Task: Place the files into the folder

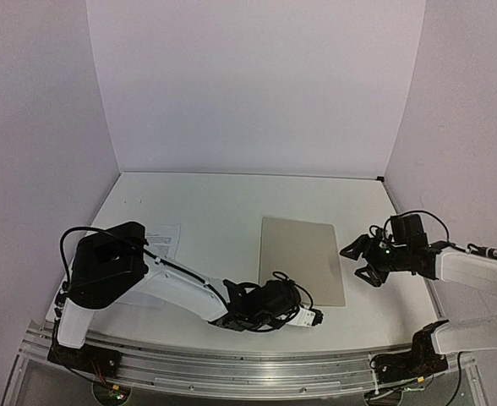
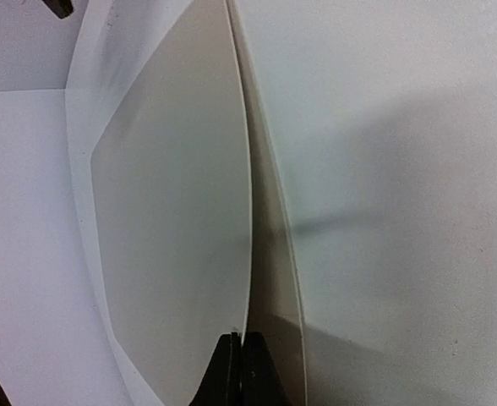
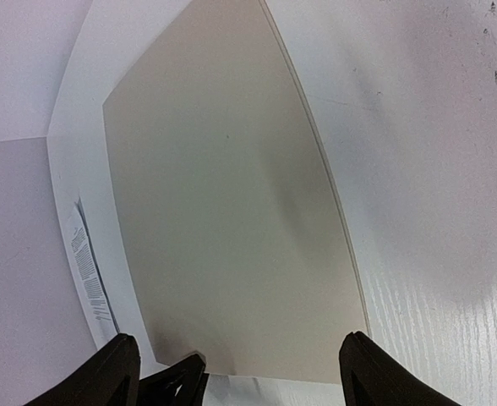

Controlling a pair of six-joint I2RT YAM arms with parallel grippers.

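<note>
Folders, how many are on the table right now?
1. The folder lies centre-right on the table, with the left tool pinching its near edge. The left arm might hide another.

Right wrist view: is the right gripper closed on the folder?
No, the right gripper stands wide open, its two fingers far apart over an edge of the folder.

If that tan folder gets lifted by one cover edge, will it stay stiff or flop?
Likely flexes: on the folder, the cover bows away from the lower leaf where the left end effector pinches it. Thin and flat, so probably light. On the smooth white table it may slide.
</note>
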